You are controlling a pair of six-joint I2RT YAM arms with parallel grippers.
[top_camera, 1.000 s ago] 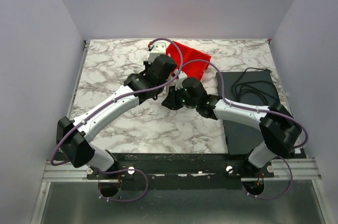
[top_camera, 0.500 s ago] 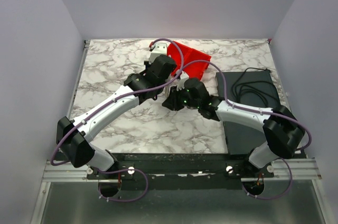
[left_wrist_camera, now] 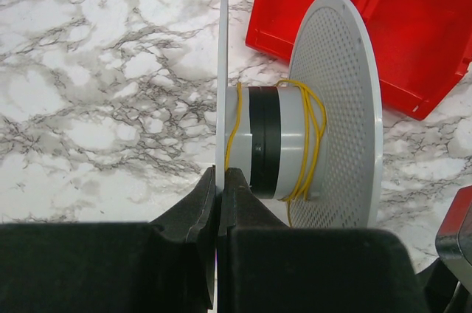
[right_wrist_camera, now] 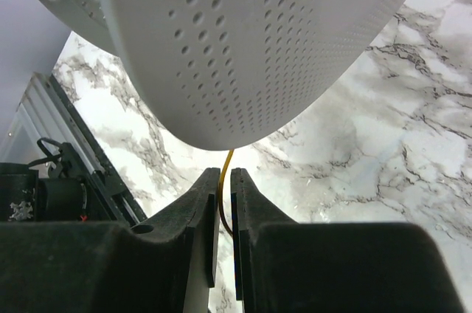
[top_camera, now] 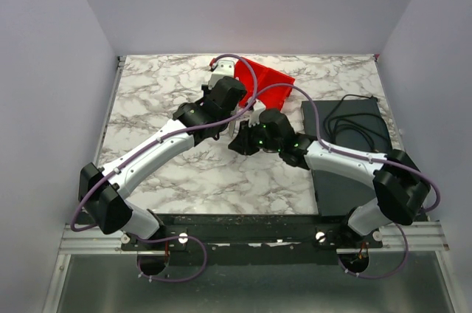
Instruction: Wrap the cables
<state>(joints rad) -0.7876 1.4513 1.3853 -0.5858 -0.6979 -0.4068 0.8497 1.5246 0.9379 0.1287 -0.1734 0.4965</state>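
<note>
left fingers (left_wrist_camera: 203,198) clamped on spool flange (left_wrist_camera: 222,69), right fingers (right_wrist_camera: 206,206) closing on yellow cable (right_wrist_camera: 226,169) – between their tips (under the spool (right_wrist_camera: 221,47))

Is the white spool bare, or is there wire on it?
Partly wound: a few loose loops of yellow wire circle the spool hub, mostly bare.

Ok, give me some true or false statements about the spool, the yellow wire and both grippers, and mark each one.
1. The left gripper is shut on the solid flange of the white plastic spool. True.
2. The right gripper is closing on the thin yellow wire below the perforated flange. True.
3. None of that wire is wound on the spool's hub. False: several loops circle it.
4. The red plastic bin is full of cables. False: its visible compartments are empty.
</note>
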